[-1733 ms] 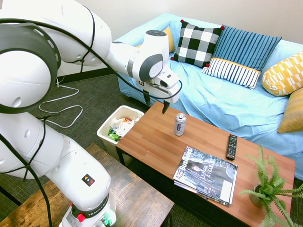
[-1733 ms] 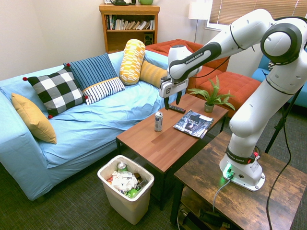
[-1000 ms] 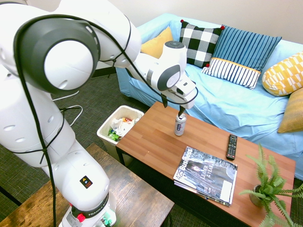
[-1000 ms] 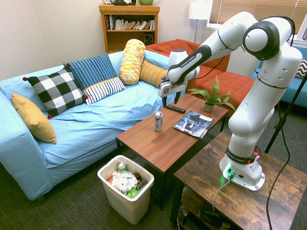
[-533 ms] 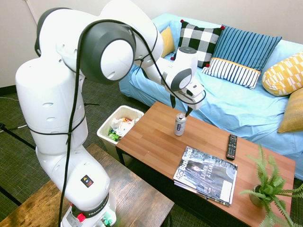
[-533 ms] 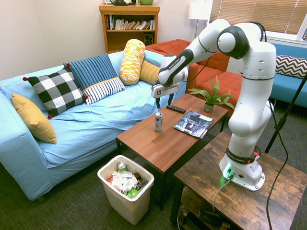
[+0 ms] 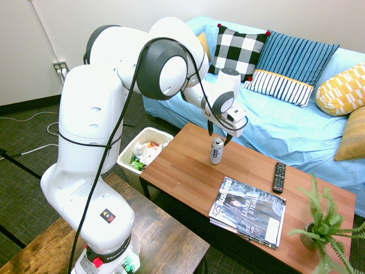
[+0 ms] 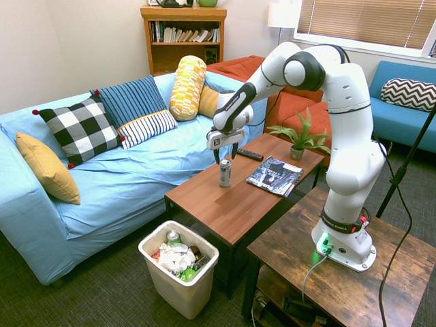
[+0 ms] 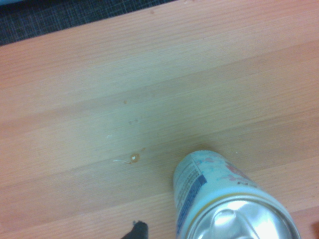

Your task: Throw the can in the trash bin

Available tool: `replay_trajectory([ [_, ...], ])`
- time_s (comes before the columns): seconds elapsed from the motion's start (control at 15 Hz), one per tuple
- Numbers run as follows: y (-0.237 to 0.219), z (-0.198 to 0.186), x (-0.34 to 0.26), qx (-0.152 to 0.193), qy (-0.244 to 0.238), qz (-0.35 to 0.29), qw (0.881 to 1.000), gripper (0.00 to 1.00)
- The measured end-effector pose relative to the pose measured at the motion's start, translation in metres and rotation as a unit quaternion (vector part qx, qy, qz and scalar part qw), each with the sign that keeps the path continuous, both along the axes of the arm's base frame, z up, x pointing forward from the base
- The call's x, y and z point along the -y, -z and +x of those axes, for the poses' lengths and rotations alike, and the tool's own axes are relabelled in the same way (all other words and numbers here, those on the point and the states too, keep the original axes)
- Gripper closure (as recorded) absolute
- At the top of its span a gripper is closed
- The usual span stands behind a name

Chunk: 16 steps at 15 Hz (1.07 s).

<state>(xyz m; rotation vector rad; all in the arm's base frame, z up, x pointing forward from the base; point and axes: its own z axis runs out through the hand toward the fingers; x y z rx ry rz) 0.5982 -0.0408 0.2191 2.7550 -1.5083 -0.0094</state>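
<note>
First exterior view. Gripper (image 7: 219, 136): fingers apart, pointing down, just above the can (image 7: 217, 150), holding nothing. Can: upright on the table (image 7: 182, 165), near the sofa-side edge. Bin (image 7: 144, 155): on the floor just beside the table's end, part full of paper and green scraps. Magazine (image 7: 247, 210) and remote (image 7: 279, 176): well apart from the can, no obstruction.

Second exterior view. Gripper (image 8: 223, 156): open jaws just above the can's top, not touching it. Can (image 8: 225, 172): stands alone, clear table on all sides. Bin (image 8: 178, 267): below table height, past the table end.

Wrist view. Can (image 9: 230, 204): lid seen from above, low and off-centre in the picture; body upright on bare wood (image 9: 124, 89).

Step in hand, judged: descent onto the can for the grasp. Advice: centre the fingers over the lid first, since the wrist view suggests an offset; lower straight down so neither finger clips the rim and tips it; take the can at mid-body, not at the lid; close gently, as thin metal dents and a slim can topples easily.
</note>
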Motion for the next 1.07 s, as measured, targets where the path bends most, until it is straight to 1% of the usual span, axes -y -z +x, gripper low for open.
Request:
replay_trajectory([
  [0.2, 0.02, 0.005, 0.002, -0.018, 0.005, -0.002, 1.0, 0.0],
  [0.4, 0.031, 0.007, 0.001, -0.033, 0.009, 0.001, 0.999, 0.0],
  [0.47, 0.034, 0.007, 0.001, -0.037, 0.011, 0.002, 0.999, 1.0],
  [0.6, 0.039, 0.009, 0.001, -0.048, 0.015, 0.006, 0.999, 1.0],
  [1.07, 0.035, 0.018, 0.003, -0.057, 0.024, 0.014, 0.998, 1.0],
])
